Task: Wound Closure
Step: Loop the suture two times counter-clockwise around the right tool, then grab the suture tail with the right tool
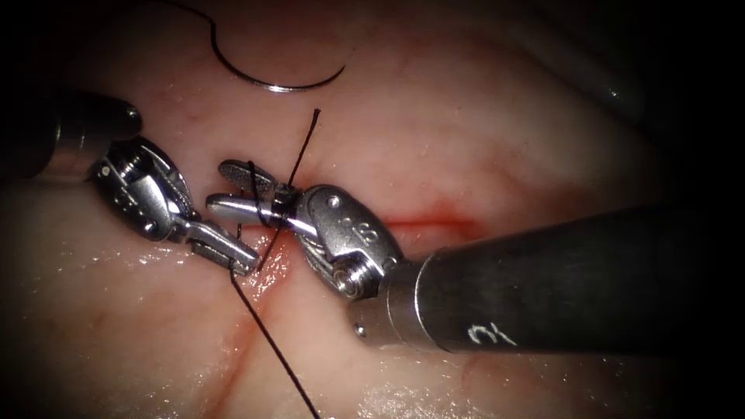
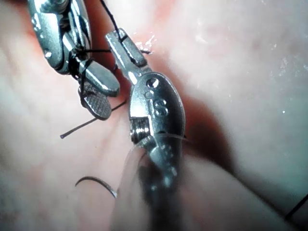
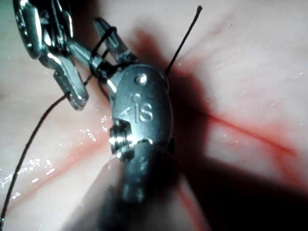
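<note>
Thread held in closed left gripper, wrapped around open, empty right gripper; needle lies free on tissue.

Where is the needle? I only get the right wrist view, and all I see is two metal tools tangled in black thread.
Observer: The needle lies loose on the tissue, beyond both tools. It is not in the tissue, and neither tool holds it.
Operator: Is my tool gripping anything?
Observer: No. In the left wrist view, the right tool has its jaws open, one ribbed face bare, with the thread only looped round them. The left tool is shut on the thread.
</note>
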{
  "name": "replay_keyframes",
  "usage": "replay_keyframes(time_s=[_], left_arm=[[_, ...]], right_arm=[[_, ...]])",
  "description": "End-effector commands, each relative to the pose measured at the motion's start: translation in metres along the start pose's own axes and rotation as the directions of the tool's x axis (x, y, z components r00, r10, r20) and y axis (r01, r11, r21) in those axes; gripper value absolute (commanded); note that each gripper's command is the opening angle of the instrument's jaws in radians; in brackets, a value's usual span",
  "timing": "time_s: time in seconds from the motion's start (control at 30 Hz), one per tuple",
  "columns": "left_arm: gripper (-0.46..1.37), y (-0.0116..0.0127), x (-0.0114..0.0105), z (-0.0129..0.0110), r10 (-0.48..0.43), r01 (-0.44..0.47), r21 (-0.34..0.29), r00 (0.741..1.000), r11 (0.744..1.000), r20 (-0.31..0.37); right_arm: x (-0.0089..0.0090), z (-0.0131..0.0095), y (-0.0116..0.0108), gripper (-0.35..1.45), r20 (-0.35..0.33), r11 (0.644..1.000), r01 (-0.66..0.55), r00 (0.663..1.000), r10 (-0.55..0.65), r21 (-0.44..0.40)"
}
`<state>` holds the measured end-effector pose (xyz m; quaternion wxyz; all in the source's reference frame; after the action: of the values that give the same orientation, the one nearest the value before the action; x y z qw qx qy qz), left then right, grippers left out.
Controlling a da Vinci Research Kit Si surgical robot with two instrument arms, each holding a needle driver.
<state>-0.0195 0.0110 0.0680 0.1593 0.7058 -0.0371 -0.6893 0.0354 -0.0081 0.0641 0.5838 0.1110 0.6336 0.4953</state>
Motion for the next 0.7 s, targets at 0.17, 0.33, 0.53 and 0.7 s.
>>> replay_keyframes(time_s=[0.17, 0.33, 0.53, 0.7], left_arm=[[-0.35, 0.0000, -0.0009, -0.0006, 0.002, -0.002, -0.010, 1.000, 1.000, -0.002], [-0.35, 0.0000, -0.0014, -0.0011, -0.003, 0.003, -0.006, 1.000, 1.000, 0.006], [-0.35, -0.0010, -0.0015, -0.0010, -0.017, 0.017, 0.003, 1.000, 1.000, 0.015], [-0.35, -0.0014, -0.0017, -0.0004, -0.025, 0.025, 0.008, 1.000, 1.000, 0.019]], right_arm=[[0.0003, -0.0003, -0.0001, 0.80, -0.013, 0.993, -0.091, 0.996, 0.090, -0.077], [0.0005, -0.0010, 0.0001, 0.80, -0.023, 0.986, -0.089, 0.996, 0.087, -0.139], [0.0007, -0.0016, 0.0010, 0.86, -0.022, 0.971, -0.098, 0.995, 0.095, -0.220], [0.0008, -0.0022, 0.0018, 0.81, -0.033, 0.955, -0.126, 0.992, 0.121, -0.270]])
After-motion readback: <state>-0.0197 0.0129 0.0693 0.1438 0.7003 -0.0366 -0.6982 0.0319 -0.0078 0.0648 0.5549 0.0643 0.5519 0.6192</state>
